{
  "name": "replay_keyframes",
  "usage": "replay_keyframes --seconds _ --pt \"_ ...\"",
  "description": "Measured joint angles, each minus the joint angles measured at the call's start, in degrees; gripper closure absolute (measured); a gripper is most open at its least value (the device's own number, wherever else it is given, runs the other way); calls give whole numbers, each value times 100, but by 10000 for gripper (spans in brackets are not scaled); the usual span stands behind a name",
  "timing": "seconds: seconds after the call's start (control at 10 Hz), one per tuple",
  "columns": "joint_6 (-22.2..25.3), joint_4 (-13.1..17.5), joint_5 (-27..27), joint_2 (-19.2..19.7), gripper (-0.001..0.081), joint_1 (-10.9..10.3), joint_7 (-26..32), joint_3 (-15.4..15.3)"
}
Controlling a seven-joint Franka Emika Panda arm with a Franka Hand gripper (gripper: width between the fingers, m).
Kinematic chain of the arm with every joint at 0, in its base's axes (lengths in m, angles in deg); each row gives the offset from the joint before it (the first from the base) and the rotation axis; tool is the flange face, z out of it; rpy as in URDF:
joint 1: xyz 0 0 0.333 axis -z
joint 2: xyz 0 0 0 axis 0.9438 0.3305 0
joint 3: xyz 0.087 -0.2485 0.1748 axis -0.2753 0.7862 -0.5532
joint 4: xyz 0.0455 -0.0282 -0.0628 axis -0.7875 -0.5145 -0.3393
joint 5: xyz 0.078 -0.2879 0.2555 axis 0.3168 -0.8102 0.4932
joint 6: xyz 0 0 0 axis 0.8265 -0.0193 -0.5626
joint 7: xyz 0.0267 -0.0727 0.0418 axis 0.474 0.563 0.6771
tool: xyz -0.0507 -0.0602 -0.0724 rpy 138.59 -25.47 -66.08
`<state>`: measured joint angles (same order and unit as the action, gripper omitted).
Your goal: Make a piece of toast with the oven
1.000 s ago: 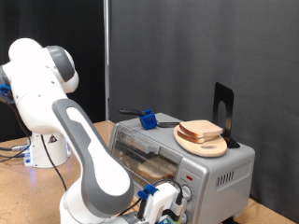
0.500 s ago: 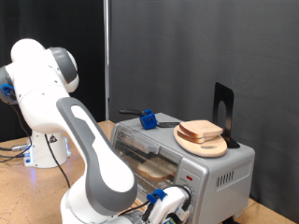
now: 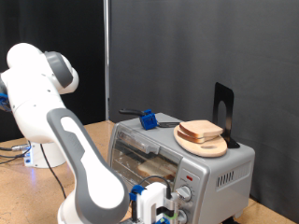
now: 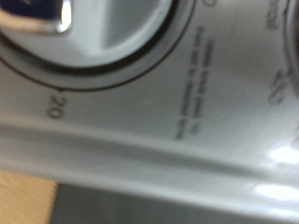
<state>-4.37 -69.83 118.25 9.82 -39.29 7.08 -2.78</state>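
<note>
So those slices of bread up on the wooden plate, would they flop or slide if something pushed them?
The bread slices look thick and flat, so probably light and fairly stiff. They lie loose on the wooden plate, so a push would likely slide them. The plate sits atop the oven, so they might fall.

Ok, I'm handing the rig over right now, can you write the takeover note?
Gripper: low at the oven's front, by the knobs; the wrist view shows only a dial edge and its printed numbers close up. Nothing seen between the fingers.
Bread: two slices sit on the wooden plate on top of the oven. A slice of bread shows behind the glass door.
Done: door looks shut.
Left: whether the dial has been turned cannot be read.
</note>
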Motion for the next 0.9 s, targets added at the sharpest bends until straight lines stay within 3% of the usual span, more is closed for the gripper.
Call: replay_keyframes --seconds 0.2,0.3,0.4,0.5,0.6,0.7,0.8,0.9 --pt "21 17 26 134 806 104 1256 -127" --pt "21 17 27 204 691 132 1932 -149" --pt "26 22 28 274 691 175 2571 -203" --pt "54 23 28 334 514 220 3216 -242" --pt "105 31 28 381 514 263 3831 -285" --pt "187 46 28 436 312 308 4481 -329" --pt "177 31 28 446 189 315 4074 -277" --pt "165 28 28 420 189 302 3335 -193"
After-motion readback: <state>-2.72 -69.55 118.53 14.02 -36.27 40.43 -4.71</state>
